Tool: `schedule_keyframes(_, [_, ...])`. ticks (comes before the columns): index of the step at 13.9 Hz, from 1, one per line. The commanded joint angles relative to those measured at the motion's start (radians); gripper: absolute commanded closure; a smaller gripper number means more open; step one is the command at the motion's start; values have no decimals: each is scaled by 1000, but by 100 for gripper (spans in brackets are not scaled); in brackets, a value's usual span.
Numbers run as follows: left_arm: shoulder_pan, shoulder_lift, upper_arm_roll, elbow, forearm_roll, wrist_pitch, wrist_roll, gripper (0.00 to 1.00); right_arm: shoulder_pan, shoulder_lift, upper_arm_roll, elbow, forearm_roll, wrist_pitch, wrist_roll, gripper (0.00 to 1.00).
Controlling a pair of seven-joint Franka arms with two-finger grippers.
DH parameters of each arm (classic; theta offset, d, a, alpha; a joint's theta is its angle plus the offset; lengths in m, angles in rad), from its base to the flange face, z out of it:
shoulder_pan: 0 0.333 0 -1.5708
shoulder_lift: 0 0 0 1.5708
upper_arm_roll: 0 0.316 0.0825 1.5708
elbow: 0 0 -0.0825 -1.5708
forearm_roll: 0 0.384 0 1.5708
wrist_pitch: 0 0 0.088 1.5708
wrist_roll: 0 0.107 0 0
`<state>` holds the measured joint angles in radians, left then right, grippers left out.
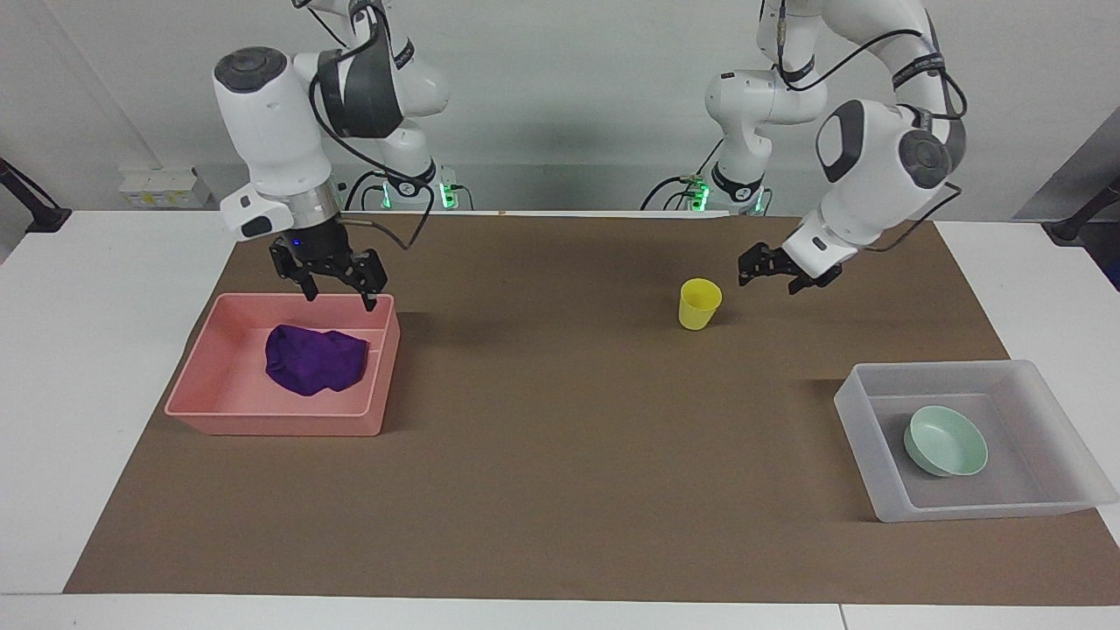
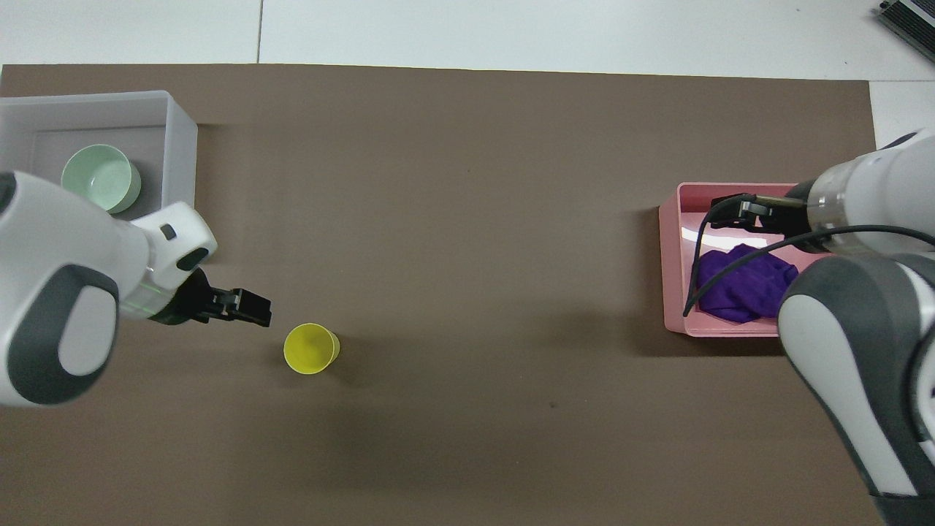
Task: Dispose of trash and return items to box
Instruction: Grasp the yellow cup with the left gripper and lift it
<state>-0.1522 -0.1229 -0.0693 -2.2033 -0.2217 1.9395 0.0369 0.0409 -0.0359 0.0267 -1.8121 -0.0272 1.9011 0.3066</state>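
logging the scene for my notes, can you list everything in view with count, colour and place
rag: 1, purple, in the pink bin
pink bin: 1, pink, right arm's end of the table
cup: 1, yellow, upright on the mat
bowl: 1, mint green, in the box
box: 1, translucent whitish, left arm's end
mat: 1, brown, covering the table
right pincer: 1, black, open, over the pink bin
left pincer: 1, black, above the mat beside the cup
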Motion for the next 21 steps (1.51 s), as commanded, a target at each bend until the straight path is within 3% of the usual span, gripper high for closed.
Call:
schedule_keyframes(1, [-84,-58,17,-209,-14,214,-24,0,-21,-30,-7,56,6,-80,8,0])
schedule_keyframes(2, [-120,-47,19,-249,-14,295,-46,1,-33,-53,-11,56,6,-94,8,0])
schedule_keyframes(3, [-139,-31,19,-269,-14,350,-73,24,-41,-61,-14,60,6,-115,8,0])
schedule_keyframes(4, [-141,-6,19,-268,-13,374,-86,62,-44,-67,-16,68,7,-137,8,0])
schedule_keyframes(5, [-141,9,19,-262,-13,380,-87,92,-52,-74,-30,85,7,-169,8,0])
schedule_keyframes(6, [-141,12,19,-262,-13,378,-110,100,-58,-78,-43,106,7,-203,6,0])
schedule_keyframes(8, [-136,16,19,-256,-13,377,-117,100,-68,-78,-68,143,18,-261,-13,0])
schedule_keyframes(10, [-119,12,22,-230,-13,352,-120,100,-70,-76,-100,149,30,-277,-155,0])
schedule_keyframes(13, [-67,8,25,-123,-13,209,-126,100,-75,-53,-102,184,4,-327,-259,0])
schedule_keyframes(15, [20,15,26,52,-8,-2,-127,100,-67,-3,-94,241,-37,-379,-311,0])
schedule_keyframes(17, [109,57,28,257,5,-188,-127,100,-62,-5,-94,214,-22,-367,-310,0])
schedule_keyframes(19, [201,133,28,429,33,-285,-124,100,-61,-16,-94,188,-11,-363,-297,0])
schedule_keyframes(21, [256,227,28,555,117,-294,-123,100,-69,-25,-94,166,35,-355,-303,0])
